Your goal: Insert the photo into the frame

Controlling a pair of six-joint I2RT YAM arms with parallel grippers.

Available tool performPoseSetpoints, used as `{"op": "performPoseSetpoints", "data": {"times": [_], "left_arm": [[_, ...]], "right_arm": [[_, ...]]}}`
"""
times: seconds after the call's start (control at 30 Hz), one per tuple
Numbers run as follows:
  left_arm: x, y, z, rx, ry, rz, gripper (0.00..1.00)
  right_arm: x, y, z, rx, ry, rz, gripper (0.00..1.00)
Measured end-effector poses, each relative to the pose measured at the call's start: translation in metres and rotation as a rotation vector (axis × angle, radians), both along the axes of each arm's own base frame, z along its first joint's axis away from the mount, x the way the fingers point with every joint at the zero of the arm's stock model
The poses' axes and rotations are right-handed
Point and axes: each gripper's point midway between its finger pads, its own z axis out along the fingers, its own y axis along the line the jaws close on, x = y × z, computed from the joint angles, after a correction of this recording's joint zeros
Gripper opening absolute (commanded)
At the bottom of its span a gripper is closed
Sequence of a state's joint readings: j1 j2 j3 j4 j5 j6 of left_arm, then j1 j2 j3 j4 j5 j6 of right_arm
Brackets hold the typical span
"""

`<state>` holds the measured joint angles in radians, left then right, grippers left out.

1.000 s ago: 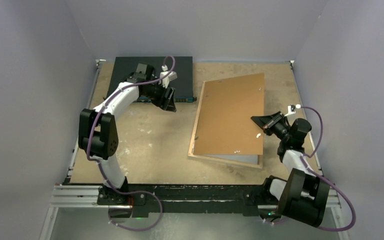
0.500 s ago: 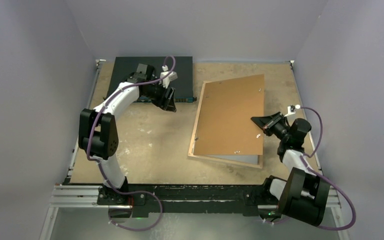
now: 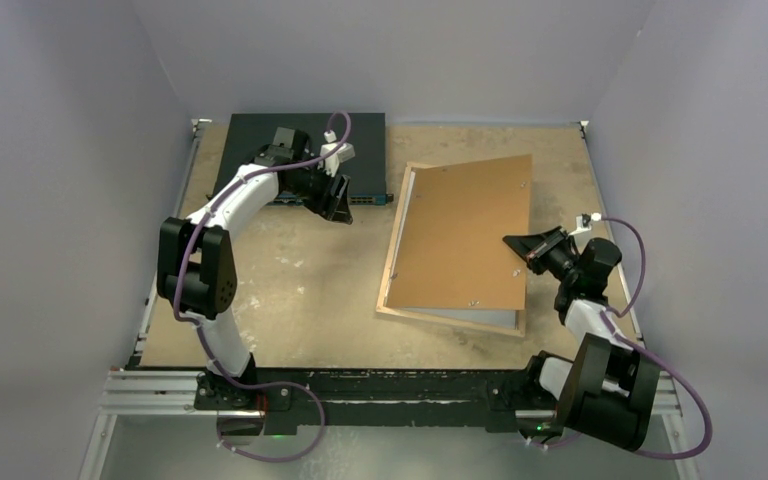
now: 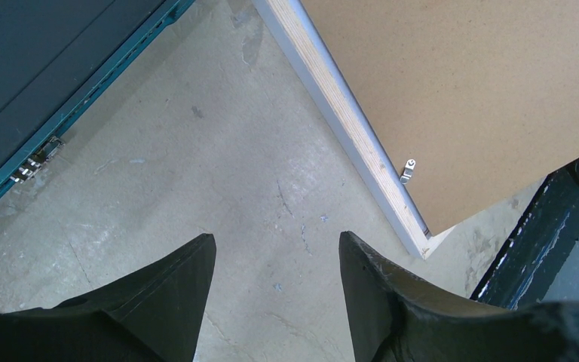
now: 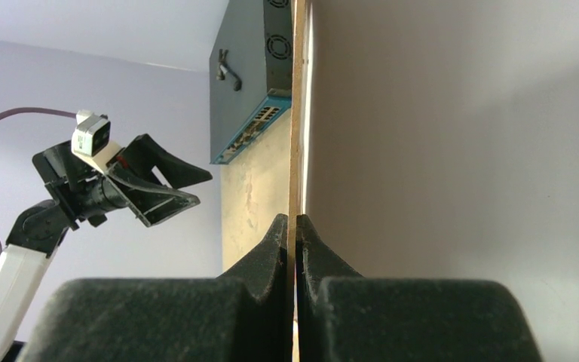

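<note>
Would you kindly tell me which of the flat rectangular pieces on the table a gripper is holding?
The brown backing board: the right gripper pinches its right edge. The frame under it and the dark box are ungripped.

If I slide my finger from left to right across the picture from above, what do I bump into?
Left claw → brown board → right claw, pinching the board's right edge.
</note>
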<state>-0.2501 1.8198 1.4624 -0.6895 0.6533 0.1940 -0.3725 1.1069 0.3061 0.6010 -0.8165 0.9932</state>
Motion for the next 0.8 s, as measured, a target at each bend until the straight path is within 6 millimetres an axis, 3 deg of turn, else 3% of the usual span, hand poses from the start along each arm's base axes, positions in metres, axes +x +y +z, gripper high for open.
{"op": "performPoseSetpoints", "data": {"times": [0.8], "left_arm": [[-0.0018,-0.0033,0.0,0.0,0.001,-0.009,0.57]], "right_arm": [[0.007,-0.002,-0.0091,0.005,0.001,0.011,0.0]]}}
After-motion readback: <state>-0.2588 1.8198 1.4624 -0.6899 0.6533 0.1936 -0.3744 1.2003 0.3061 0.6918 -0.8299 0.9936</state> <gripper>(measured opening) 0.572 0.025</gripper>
